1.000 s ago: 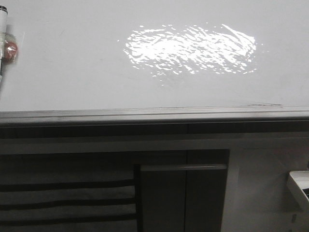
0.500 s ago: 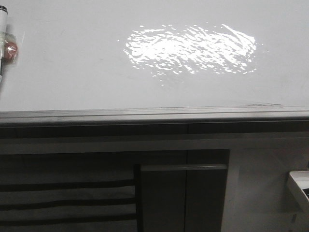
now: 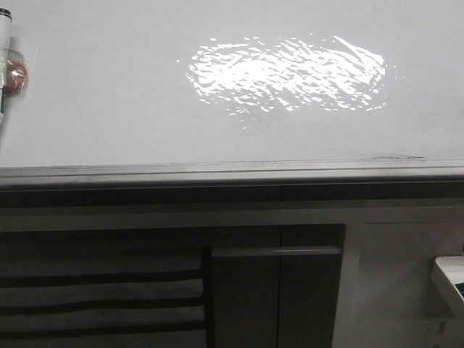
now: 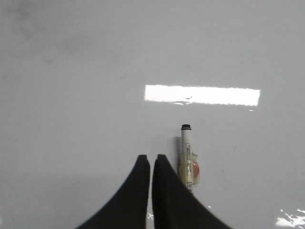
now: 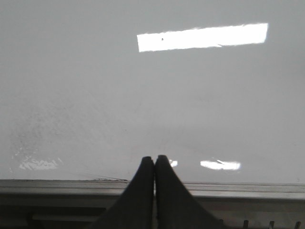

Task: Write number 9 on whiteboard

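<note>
The whiteboard point(image 3: 109, 94) is large, glossy and white, with a rippled glare patch and a grey edge rail point(image 3: 232, 172). No number 9 shows on it in any view. A white marker with a black cap and a taped red patch lies on the board at the far left of the front view point(image 3: 6, 58). In the left wrist view the marker point(image 4: 186, 157) lies just beside my left gripper point(image 4: 150, 157), which is shut and empty. My right gripper point(image 5: 154, 158) is shut and empty over the board's edge rail point(image 5: 71, 186). Neither gripper shows in the front view.
Grey cabinet fronts point(image 3: 275, 290) stand below the board's rail, with dark slats point(image 3: 101, 301) at the lower left. A white object point(image 3: 451, 279) juts in at the lower right edge.
</note>
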`<state>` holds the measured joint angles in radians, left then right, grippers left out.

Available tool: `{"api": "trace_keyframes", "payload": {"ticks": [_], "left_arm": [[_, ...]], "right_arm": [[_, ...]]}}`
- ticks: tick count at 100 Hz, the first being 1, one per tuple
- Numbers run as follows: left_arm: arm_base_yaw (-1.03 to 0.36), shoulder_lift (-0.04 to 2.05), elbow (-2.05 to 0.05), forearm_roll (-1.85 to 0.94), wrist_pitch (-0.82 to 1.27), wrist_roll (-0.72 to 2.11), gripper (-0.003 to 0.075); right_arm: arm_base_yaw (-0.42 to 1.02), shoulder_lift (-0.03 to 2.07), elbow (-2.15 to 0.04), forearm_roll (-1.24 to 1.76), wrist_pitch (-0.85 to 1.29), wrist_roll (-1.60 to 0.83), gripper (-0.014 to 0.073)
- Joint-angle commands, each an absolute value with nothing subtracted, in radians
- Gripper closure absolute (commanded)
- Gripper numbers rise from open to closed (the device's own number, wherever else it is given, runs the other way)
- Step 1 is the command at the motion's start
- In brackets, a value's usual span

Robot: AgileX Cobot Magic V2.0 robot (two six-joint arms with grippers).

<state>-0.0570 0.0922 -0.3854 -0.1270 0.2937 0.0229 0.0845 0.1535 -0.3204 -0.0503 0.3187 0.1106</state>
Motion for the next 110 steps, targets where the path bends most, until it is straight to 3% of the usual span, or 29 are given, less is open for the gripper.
{"api": "trace_keyframes", "payload": {"ticks": [1,23,75,84,91,102,110], "left_arm": [[-0.055,0.187,-0.51,-0.134,0.346,0.048,0.0741],[-0.055,0.302,-0.598,-0.128,0.396,0.048,0.0741],[-0.055,0.307,-0.598,-0.127,0.398,0.048,0.0741],[-0.052,0.307,-0.598,-0.121,0.394,0.048,0.0733],[-0.052,0.307,-0.598,-0.102,0.393,0.048,0.0659],[-0.052,0.307,-0.598,-0.056,0.393,0.048,0.0409],[-0.052,0.307,-0.598,-0.053,0.393,0.048,0.0251]], "right_arm": [[0.079,0.257,-0.43,-0.07,0.313,0.105,0.0666],[0.079,0.404,-0.523,-0.07,0.319,0.105,0.0666],[0.079,0.416,-0.523,-0.068,0.305,0.105,0.0666],[0.079,0.416,-0.523,-0.068,0.304,0.105,0.0608],[0.079,0.416,-0.523,-0.08,0.294,0.105,0.0453],[0.079,0.416,-0.523,-0.087,0.279,0.105,0.0172],[0.079,0.416,-0.523,-0.087,0.274,0.105,0.0085]]}}
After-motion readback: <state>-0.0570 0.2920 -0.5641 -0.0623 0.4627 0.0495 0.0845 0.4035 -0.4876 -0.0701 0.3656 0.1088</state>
